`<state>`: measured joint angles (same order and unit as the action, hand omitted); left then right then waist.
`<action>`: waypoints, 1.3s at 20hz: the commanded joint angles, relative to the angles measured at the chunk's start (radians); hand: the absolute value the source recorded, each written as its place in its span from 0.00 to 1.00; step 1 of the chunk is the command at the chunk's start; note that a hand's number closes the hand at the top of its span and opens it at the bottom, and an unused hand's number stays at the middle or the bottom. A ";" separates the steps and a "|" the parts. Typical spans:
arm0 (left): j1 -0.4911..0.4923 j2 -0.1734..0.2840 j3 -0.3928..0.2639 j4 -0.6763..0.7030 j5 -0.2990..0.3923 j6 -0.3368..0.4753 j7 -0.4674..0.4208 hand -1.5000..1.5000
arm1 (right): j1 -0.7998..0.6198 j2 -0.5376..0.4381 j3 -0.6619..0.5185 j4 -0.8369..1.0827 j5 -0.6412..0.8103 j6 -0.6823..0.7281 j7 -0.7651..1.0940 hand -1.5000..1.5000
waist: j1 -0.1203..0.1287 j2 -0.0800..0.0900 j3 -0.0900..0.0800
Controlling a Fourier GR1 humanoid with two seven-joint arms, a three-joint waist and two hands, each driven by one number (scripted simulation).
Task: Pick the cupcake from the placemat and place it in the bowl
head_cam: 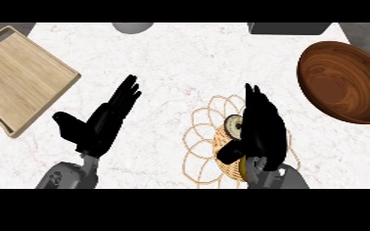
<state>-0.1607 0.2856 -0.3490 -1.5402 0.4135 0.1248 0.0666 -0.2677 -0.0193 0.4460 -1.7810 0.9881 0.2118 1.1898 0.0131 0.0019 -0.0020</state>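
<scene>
On the pale marbled bench [188,58], a woven placemat [206,142] with looping petals lies at lower centre-right of the frame. The right hand [262,127] hangs over it, fingers stretched toward the top, thumb bent in beside the cupcake [233,125], which peeks out at the hand's left edge. The brown wooden bowl [336,80] sits at the right edge, apart from the placemat. The left hand [104,120] rests open at lower left. A wooden tray [29,85] fills the left edge.
</scene>
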 commanded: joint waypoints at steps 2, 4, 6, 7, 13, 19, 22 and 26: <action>-0.047 -0.026 0.017 -0.005 -0.007 0.037 0.036 0.50 | -0.069 0.018 -0.057 0.065 -0.061 0.144 0.225 0.00 | -0.008 -0.001 0.001; 0.014 0.018 0.039 0.007 0.014 -0.031 -0.013 0.50 | -0.020 0.018 -0.013 0.083 -0.055 0.116 0.245 0.00 | -0.004 -0.003 0.000; 0.009 -0.008 0.001 -0.039 -0.010 0.014 0.040 0.50 | -0.053 0.018 -0.046 0.127 -0.092 0.104 0.255 0.00 | 0.004 -0.004 0.001; -0.007 0.003 0.039 0.011 0.012 -0.028 -0.001 0.50 | -0.056 0.018 -0.057 0.097 -0.107 0.163 0.257 0.00 | -0.008 -0.003 0.000; -0.033 -0.027 0.029 -0.001 -0.010 -0.003 0.043 0.50 | -0.068 0.019 0.026 0.169 -0.105 0.078 0.262 0.00 | -0.007 -0.003 0.001; -0.015 -0.028 0.065 0.018 -0.002 -0.026 0.018 0.50 | -0.061 0.018 0.016 0.198 -0.089 0.054 0.247 0.00 | -0.011 -0.003 0.001; 0.017 0.010 0.083 0.008 0.022 -0.084 0.018 0.50 | -0.097 0.018 -0.060 0.219 -0.091 0.103 0.214 0.00 | -0.010 -0.004 0.001; -0.010 -0.057 0.035 -0.023 -0.038 -0.005 0.063 0.50 | -0.094 0.019 -0.014 0.317 -0.077 -0.001 0.189 0.00 | -0.007 -0.002 0.002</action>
<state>-0.1512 0.2514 -0.3072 -1.5455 0.3881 0.0962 0.0887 -0.3428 -0.0149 0.4121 -1.5080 0.9034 0.2178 1.1961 0.0069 -0.0005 -0.0005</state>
